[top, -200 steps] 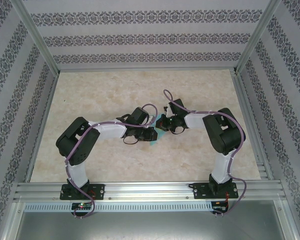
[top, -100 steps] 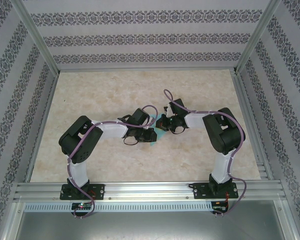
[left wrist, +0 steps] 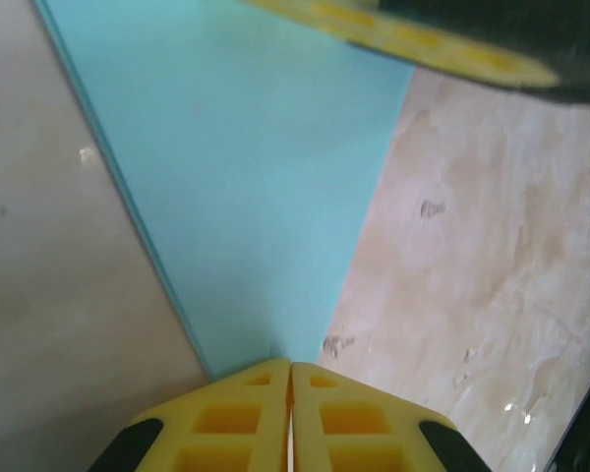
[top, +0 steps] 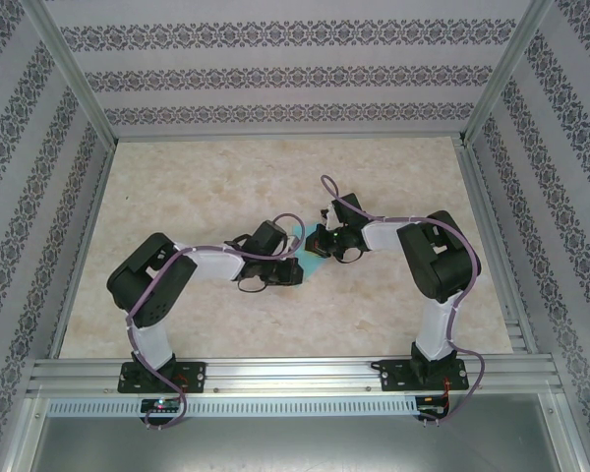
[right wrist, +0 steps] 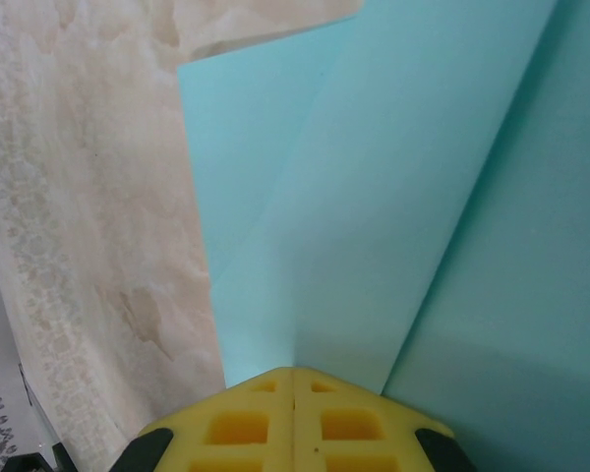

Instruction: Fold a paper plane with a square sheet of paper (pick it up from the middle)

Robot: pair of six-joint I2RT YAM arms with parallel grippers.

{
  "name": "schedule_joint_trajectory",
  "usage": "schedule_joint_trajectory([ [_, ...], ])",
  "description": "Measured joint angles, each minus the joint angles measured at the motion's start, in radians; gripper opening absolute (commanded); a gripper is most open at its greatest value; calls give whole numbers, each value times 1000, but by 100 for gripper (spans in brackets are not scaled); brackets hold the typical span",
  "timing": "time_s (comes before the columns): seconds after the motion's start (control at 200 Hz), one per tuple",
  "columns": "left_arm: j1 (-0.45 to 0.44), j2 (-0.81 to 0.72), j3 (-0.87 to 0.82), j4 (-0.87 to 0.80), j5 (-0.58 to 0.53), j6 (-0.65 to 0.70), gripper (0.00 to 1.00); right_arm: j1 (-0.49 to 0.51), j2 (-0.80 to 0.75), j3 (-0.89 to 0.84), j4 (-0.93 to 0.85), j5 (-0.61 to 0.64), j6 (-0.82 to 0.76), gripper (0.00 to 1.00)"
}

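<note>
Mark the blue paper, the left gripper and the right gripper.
blue paper (left wrist: 256, 177), left wrist view, middle of its flat face.
left gripper (left wrist: 291, 369), left wrist view, seam between its yellow fingertips.
right gripper (right wrist: 293, 374), right wrist view, seam between its yellow fingertips.

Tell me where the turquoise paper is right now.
The turquoise paper is at mid-table in the top view, between the left tool and the right tool. Both tools are shut, with their tips at the paper.
</note>
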Motion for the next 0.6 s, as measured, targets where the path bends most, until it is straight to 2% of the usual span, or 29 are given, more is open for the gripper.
schedule_joint_trajectory([
  [0.39, -27, -69, -44, -79, -18, -8, 8, 0, 2, 1, 0, -5, 0, 1],
  [0.599, -26, -101, 22, -103, -61, -19, 8, 0, 3, 2, 0, -6, 0, 1],
])
